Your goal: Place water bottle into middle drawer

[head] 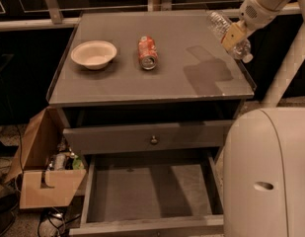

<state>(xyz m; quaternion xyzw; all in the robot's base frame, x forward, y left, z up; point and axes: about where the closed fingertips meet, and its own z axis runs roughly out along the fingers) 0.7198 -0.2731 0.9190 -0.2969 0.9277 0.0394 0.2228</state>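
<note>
The water bottle [222, 25] is a clear ribbed plastic bottle with a white cap, tilted cap-down to the right. My gripper [233, 36] is shut on it and holds it in the air above the cabinet top's right rear edge. The middle drawer [151, 196] stands pulled out at the bottom of the view, a wide dark-grey box with a bare flat floor. It lies well below and to the left of the gripper.
An orange-red soda can [147, 52] lies on the cabinet top [117, 83], with a white bowl [94, 54] to its left. A shut drawer front with a round knob [154, 140] sits above the open drawer. A cardboard box [43, 174] stands at the left. My arm's white body [268, 174] fills the lower right.
</note>
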